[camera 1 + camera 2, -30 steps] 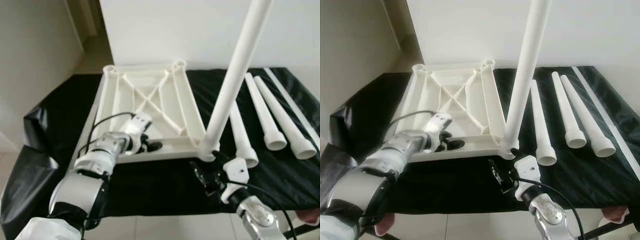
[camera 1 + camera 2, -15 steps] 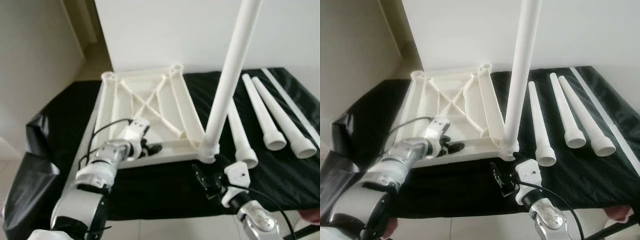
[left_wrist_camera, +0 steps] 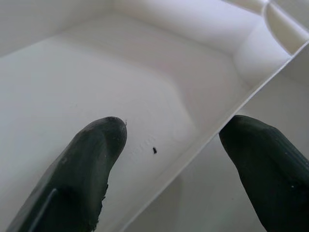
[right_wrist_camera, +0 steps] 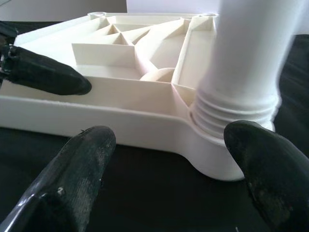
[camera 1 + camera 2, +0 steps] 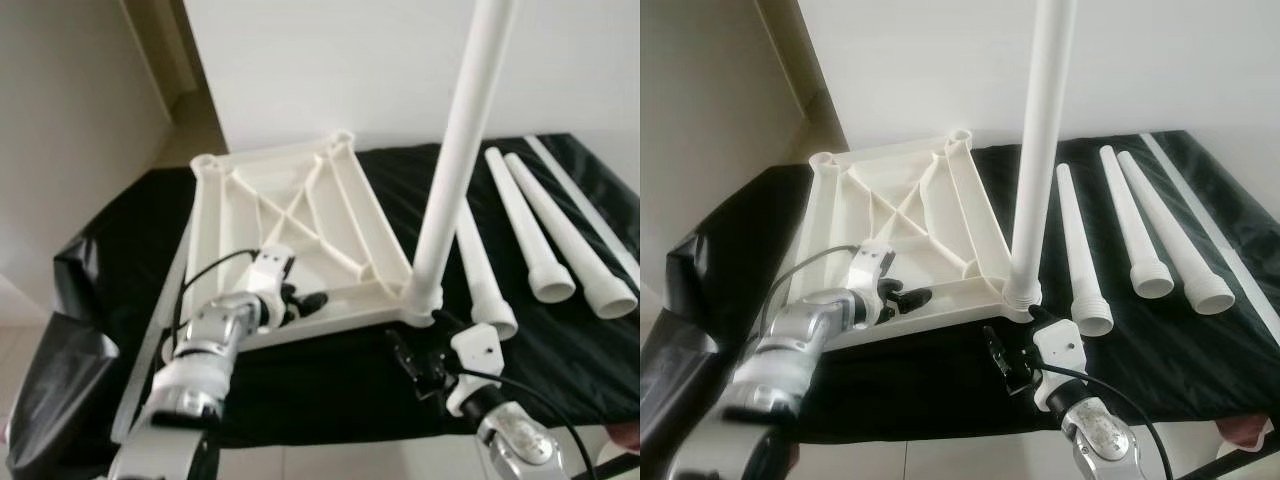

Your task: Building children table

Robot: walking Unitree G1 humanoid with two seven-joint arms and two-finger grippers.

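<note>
1. Tabletop lies upside down on the black-covered counter, ribs facing up.
2. One leg stands upright in its near right corner socket.
3. Three loose legs lie flat to the right of it.
4. Left hand straddles an inner rib of the tabletop, fingers spread, not clamped.
5. Right hand open, just short of the socket, touching nothing.

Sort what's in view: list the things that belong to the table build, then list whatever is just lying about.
Part of the job:
- upside-down white tabletop
- leg standing upright in its near corner socket
- three loose legs lying to the right
- left end effector, fingers astride an inner rib of the tabletop
- right end effector, open just below the fitted leg

Just lying about:
- black cloth
- long white strip at the far right
</note>
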